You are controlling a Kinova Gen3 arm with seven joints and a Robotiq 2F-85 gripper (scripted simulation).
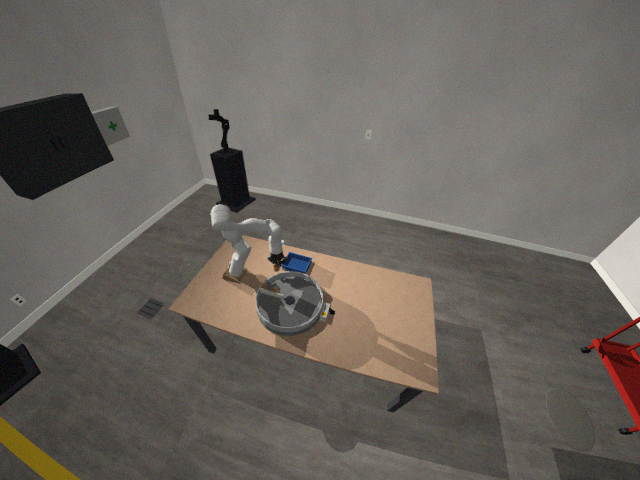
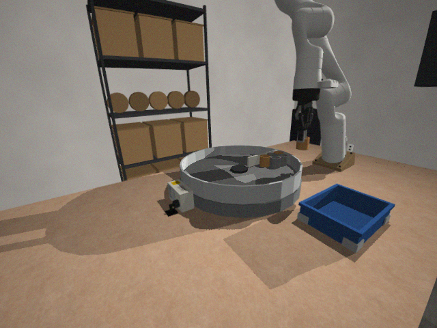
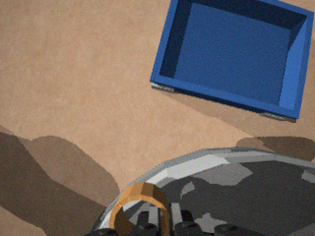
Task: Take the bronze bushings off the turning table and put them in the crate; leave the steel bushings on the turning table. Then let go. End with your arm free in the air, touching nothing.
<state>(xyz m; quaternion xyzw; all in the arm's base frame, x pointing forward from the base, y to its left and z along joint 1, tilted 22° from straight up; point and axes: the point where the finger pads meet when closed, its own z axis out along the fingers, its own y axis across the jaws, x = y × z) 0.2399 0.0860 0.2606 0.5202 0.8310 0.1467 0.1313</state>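
My gripper [image 1: 277, 261] [image 2: 302, 135] [image 3: 164, 217] is shut on the wall of a bronze bushing [image 1: 276, 268] [image 2: 302, 144] [image 3: 142, 190], which hangs upright below the fingertips, above the table. The grey turning table [image 1: 308, 310] [image 2: 240, 193] [image 3: 194, 164] has a raised rim. On it another bronze bushing [image 2: 264, 160] stands beside the end of a pale bar, with grey steel bushings [image 2: 275, 162] close by. A further bronze top [image 2: 278, 152] shows partly behind them. The blue crate [image 1: 297, 263] [image 2: 328, 225] [image 3: 231, 54] shows no bushing inside.
The pale bar [image 1: 271, 292] [image 2: 252, 160] stands over the turning table's surface. A dark hub [image 1: 290, 300] [image 2: 238, 169] sits at its centre. A pale control box [image 1: 325, 312] [image 2: 181, 197] is at the turning table's outer side. The crate stands close beside the turning table.
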